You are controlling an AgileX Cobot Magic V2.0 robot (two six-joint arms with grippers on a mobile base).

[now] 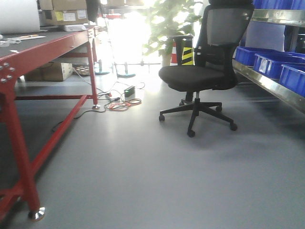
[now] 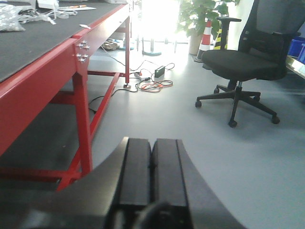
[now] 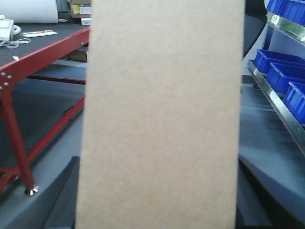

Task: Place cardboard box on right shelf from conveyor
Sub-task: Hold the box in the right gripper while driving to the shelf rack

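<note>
Clearly, the cardboard box (image 3: 159,119) is in the right claw (image 3: 157,205). In the right wrist view it stands upright and very near to the camera, and its plain tan face covers the whole middle of the picture from top to bottom. Dark parts of the claw show at its lower left and lower right edges, so the claw is closed around the box from both sides, though the contact itself is hidden behind the cardboard. In this view the box stands between the conveyor (image 3: 47,38) on the left, which is a dark grey surface with a red edge and red legs, and the right shelf (image 3: 281,107) on the right, whose shiny steel lip carries blue bins (image 3: 281,67). It rests on neither of them. The left claw (image 2: 151,148) is closed completely, its two black fingers (image 2: 138,167) are pressed together and nothing is between them. It hangs low over the grey floor (image 2: 157,114), beside a red leg of the conveyor. A black office chair (image 1: 200,76) stands on the floor between the conveyor and the shelf. Some cables (image 1: 121,100) lie further back near a conveyor leg.
</note>
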